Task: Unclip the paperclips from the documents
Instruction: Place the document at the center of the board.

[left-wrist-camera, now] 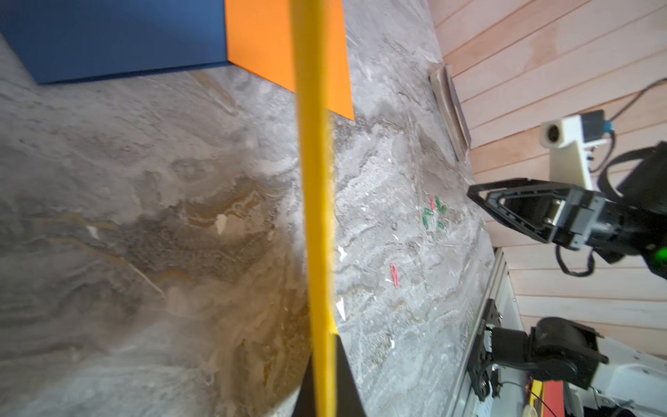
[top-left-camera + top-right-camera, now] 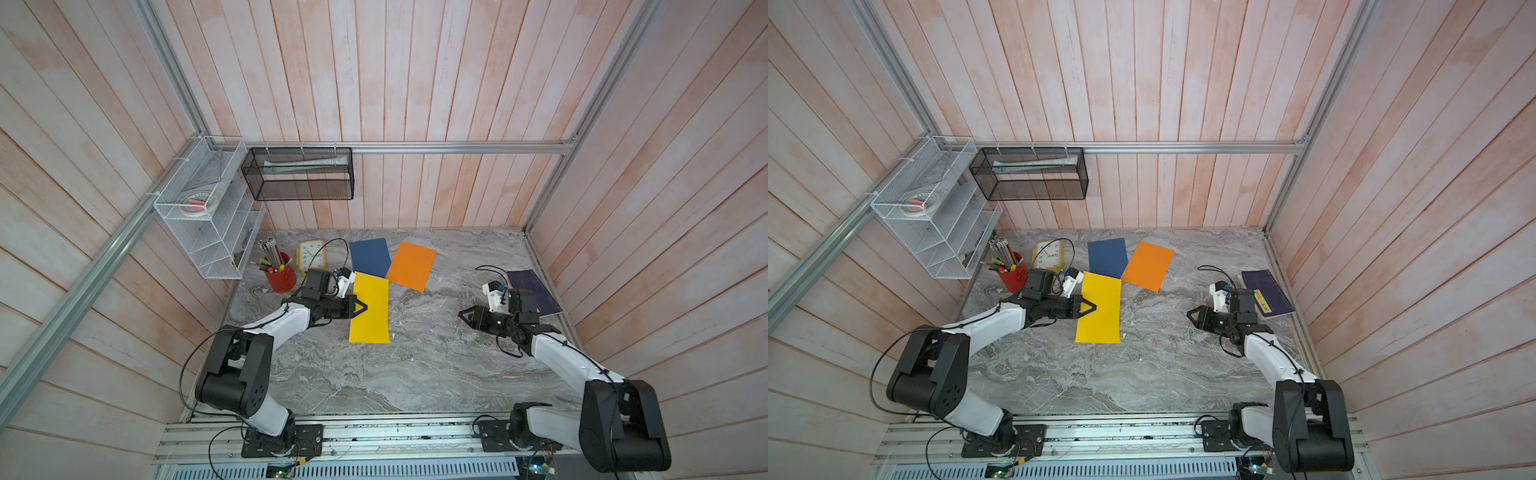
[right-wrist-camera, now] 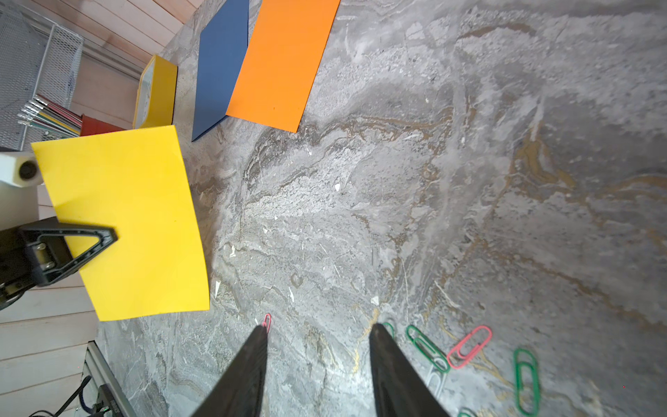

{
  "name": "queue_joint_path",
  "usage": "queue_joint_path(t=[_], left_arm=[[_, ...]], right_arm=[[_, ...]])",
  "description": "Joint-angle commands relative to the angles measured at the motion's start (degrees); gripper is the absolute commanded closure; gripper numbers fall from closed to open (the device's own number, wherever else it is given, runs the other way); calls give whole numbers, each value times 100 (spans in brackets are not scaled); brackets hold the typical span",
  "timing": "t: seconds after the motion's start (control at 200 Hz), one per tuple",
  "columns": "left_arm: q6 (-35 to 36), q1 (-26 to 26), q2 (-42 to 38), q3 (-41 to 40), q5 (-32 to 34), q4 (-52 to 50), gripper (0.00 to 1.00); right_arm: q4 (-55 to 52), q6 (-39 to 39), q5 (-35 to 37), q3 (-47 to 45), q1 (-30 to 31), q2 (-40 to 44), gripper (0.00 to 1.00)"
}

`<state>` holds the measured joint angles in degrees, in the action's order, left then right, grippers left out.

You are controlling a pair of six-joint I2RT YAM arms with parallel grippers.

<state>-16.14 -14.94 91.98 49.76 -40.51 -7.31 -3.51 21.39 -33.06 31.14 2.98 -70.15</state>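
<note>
Paperclips point(image 3: 427, 348) scattered loose on the marble tabletop point(image 2: 415, 374) right of centre in both top views, yellow document point(image 2: 370, 320) pinched at its edge by the closed left gripper point(image 2: 365, 308), left arm point(image 2: 282, 322) stretched low, right gripper point(image 3: 319, 326) held open and empty just above the clips

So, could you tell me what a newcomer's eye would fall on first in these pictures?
Most likely the yellow sheet, pinched at one edge by the left gripper and held up off the marble table near its left side. Next come the orange sheet and dark blue sheet lying flat at the back, and the loose green and red paperclips scattered on the table by the open right gripper.
</note>
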Motion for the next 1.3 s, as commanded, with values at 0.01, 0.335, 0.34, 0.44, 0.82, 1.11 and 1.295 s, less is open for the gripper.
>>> queue_joint_path(t=[0.01,0.335,0.34,0.44,0.82,1.11,1.295], left_arm=[[114,32,386,427,487,-119,100],[155,60,1257,1132,1092,-321,100],[155,56,1267,1137,1090,-327,100],[223,61,1395,1305,1215,-425,100],[397,47,1551,1520,1822,-694,74],[381,3,1279,1424,2424,-735,54],[442,-86,812,1200,2773,-653,43]], right_arm=[[-98,18,-118,144,51,63,51],[-84,13,-155,107,71,107,50],[-86,9,-156,101,71,111,50],[-96,-8,-157,78,72,142,50],[-88,-38,-202,51,71,137,50],[-86,-62,-227,59,80,151,49],[-93,-159,-196,99,80,138,49]])
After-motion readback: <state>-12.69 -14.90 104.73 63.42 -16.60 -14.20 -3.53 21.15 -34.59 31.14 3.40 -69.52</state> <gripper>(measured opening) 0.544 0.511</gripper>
